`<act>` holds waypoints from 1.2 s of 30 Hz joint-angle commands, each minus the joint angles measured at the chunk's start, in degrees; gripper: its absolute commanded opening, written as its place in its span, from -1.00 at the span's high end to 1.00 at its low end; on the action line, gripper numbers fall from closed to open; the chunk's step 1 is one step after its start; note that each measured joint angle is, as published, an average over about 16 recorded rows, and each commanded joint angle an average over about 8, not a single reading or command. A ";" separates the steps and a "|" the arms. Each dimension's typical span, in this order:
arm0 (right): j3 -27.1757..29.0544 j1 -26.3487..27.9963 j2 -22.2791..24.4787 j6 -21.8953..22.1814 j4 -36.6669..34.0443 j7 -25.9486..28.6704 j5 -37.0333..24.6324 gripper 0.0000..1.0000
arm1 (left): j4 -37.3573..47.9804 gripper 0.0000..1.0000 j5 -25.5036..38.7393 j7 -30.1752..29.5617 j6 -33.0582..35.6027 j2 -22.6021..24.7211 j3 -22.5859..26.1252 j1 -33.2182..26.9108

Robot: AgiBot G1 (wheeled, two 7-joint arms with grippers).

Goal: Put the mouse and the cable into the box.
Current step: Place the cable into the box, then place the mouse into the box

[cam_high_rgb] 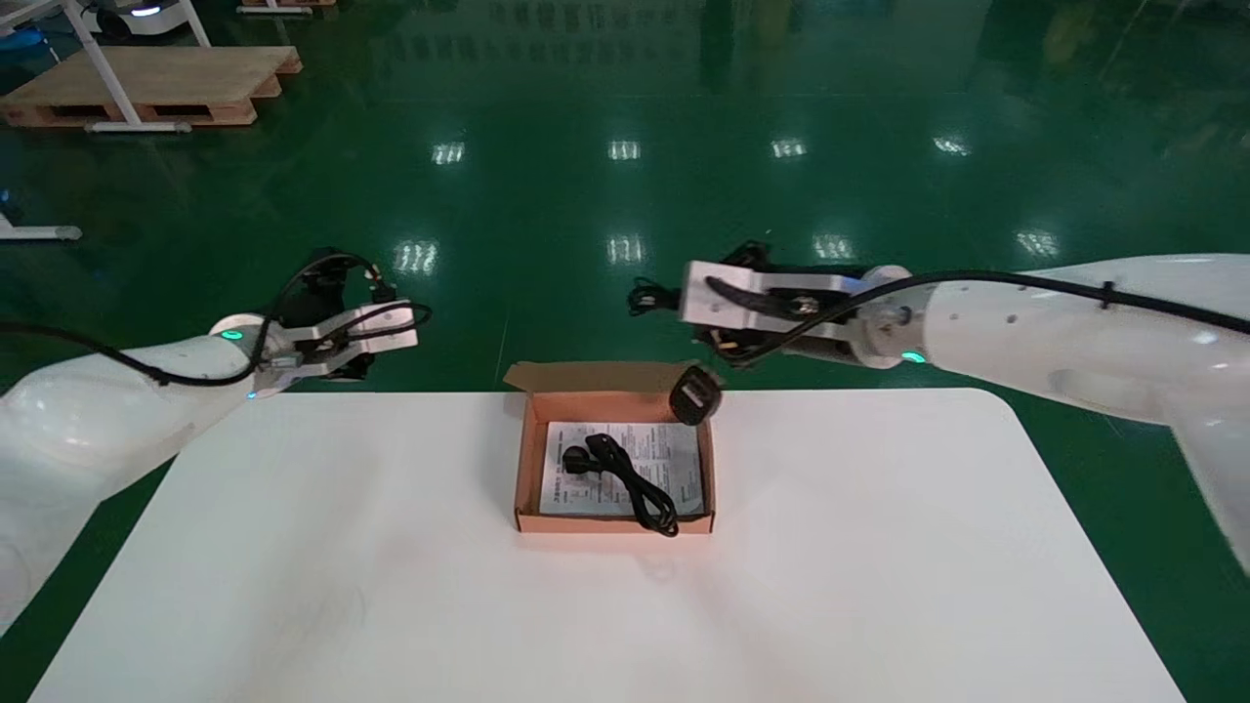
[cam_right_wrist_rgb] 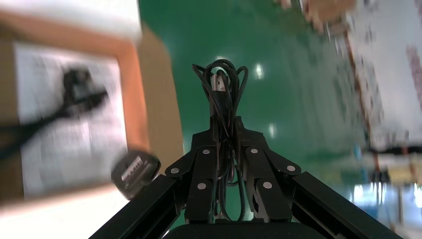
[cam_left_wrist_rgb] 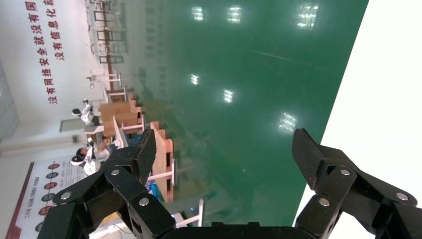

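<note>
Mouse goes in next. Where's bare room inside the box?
Bare leaflet shows at the box's far right and near left corners. The cable crowds the diagonal from left middle to near right. The right tool dangles the mouse over that far corner. Left tool hangs open, far left.

Matt brown cardboard box (cam_high_rgb: 615,524), glossy green floor (cam_high_rgb: 625,195), smooth white table (cam_high_rgb: 391,586), printed paper sheet (cam_high_rgb: 676,461), black plastic mouse (cam_high_rgb: 695,395)
</note>
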 commanded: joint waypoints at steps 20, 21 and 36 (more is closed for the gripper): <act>-13.81 -2.43 -7.05 1.50 -1.74 -12.00 10.07 1.00 | 0.12 -1.00 0.71 -1.28 -0.02 0.13 0.61 -0.18; -14.83 -2.67 -7.06 3.05 -1.90 -11.56 9.94 1.00 | 0.10 -1.00 0.74 -1.33 -0.02 0.12 0.64 -0.18; -23.46 -6.02 -7.26 19.90 -4.52 -5.24 8.53 -1.00 | 0.00 -1.00 0.93 -1.80 -0.08 0.03 0.87 -0.19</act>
